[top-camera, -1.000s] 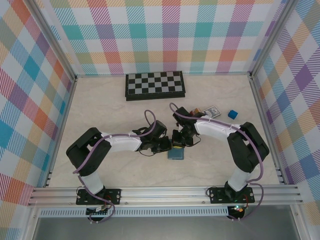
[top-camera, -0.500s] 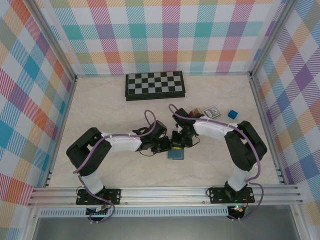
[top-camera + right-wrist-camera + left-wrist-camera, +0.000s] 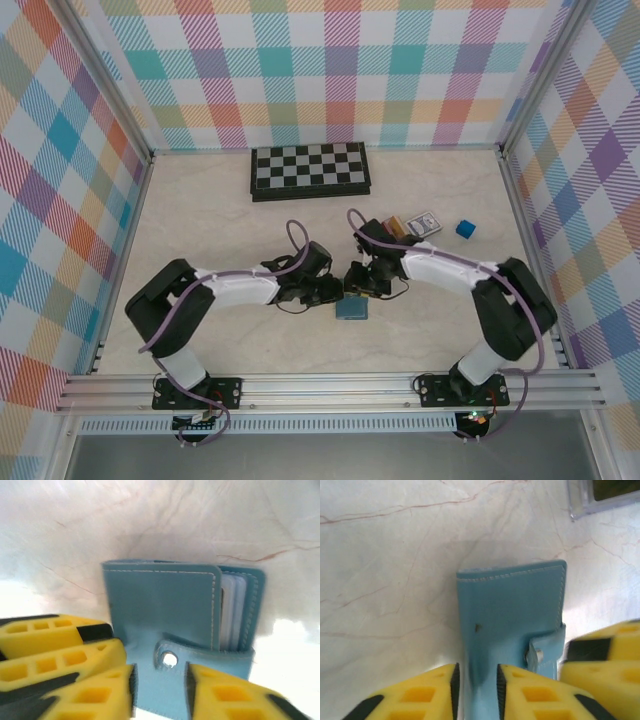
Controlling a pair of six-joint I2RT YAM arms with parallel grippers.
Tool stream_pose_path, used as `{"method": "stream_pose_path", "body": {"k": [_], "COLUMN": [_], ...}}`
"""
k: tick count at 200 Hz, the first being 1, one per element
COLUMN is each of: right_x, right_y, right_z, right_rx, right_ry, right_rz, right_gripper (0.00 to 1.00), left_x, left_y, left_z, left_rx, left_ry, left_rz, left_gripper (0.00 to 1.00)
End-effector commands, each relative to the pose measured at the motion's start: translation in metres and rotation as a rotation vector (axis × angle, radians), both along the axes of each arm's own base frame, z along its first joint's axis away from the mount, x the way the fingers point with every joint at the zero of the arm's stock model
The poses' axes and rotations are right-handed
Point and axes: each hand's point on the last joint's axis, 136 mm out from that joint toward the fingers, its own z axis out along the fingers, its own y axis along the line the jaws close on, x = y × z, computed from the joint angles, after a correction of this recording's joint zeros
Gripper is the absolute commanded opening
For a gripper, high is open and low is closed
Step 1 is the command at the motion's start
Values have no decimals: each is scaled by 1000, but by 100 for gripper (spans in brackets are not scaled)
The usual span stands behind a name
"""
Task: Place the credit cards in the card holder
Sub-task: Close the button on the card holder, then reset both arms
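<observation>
- Teal card holder [image 3: 351, 309] lies folded on the desk [image 3: 200, 220], mid-front, between the two arms; snap strap [image 3: 170, 657] sits over its cover.
- At one end, left end effector [image 3: 476, 690]: pads close on both sides of the holder; pinching or just clear, cannot tell.
- Opposite, right end effector [image 3: 160, 690]: fingers apart, straddling the strap.
- Beyond: white-edged patterned card [image 3: 424, 223], blue cube [image 3: 465, 228].
- Farthest: chessboard [image 3: 310, 170] near the back wall.

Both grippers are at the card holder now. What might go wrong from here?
1. The left gripper and right gripper crowd the same side of the card holder, so their fingers may collide.
2. The holder lies folded on the smooth table. A loose grip may let it slide.
</observation>
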Motion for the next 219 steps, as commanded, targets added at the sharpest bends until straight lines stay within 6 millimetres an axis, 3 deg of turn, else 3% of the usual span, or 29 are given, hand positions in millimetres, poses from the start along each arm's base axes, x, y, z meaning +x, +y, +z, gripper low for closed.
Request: {"method": "stream_pose_path", "body": {"k": [1,19,33,49,76,106,126,136,151,172,191,219], "right_x": [31,44,46,56,81,93,106,116,131,147,154,149], "right_y": [-33,-116,-179,-220,-224,-219,-223,-220,-220,-233,-234,-238], "right_z": [71,96,110,108,77,48,40,39,40,44,43,46], "right_rx": [-95,-391,-592,-685,-631,-437,-447,-445,-415,-419,-365,-325], "right_ry": [-303,-494,-615,-724,-903,-937,-945,-959,-980,-1009,-997,-1079], "right_rz": [-52,-260,-403,-437,-236,-215,-200,-171,-162,-213,-220,-285], "right_gripper": [60,80,91,94,95,94,92,92,92,92,91,91], "left_x": [8,21,28,37,51,54,65,70,81,102,124,155], "left_y": [20,59,108,160,250,321,342,347,348,338,331,318], "left_z": [42,69,82,93,99,111,113,102,84,66,65,59], "left_rx": [46,169,328,459,612,790,866,841,806,814,808,715], "left_ry": [-160,-306,-399,-483,-543,-625,-729,-746,-747,-766,-797,-851], "left_rz": [37,108,182,278,488,640,651,655,658,580,538,488], "left_gripper": [39,48,61,71,84,92,93,99,100,100,100,100]}}
